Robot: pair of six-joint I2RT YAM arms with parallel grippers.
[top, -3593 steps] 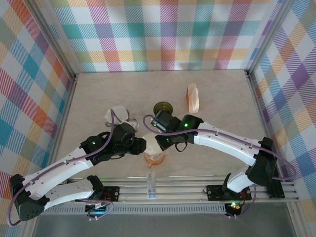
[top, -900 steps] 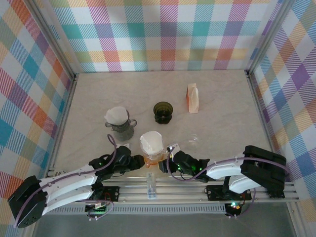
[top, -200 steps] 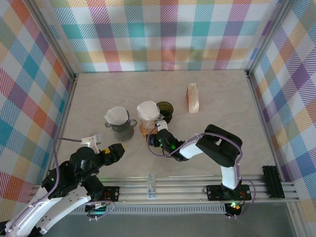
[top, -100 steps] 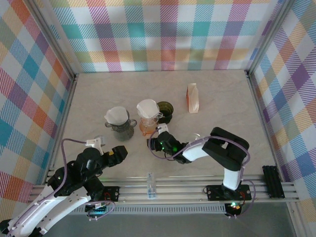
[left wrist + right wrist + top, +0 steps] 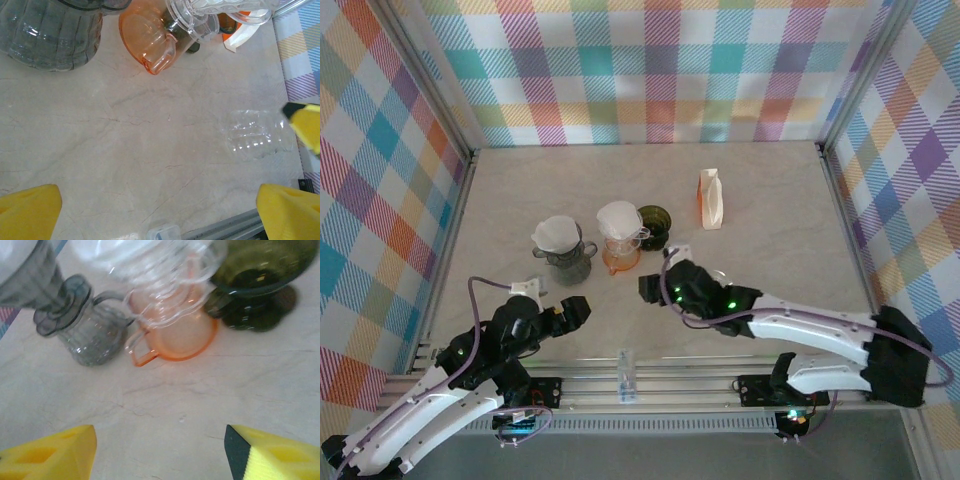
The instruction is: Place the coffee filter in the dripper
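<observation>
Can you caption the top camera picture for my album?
White filter sits in the clear dripper; left gripper and right gripper open.

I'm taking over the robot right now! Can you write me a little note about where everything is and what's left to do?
Left pincer: open, empty, near the front edge.
Right pincer: open, empty, just in front of the orange cup.
Things: the white coffee filter sits in the clear dripper on the orange cup. The grey dripper to its left has a filter too. The filter pack stands farther back, to the right.
Done: the filter looks placed.
Left: probably just parking the arms.
</observation>
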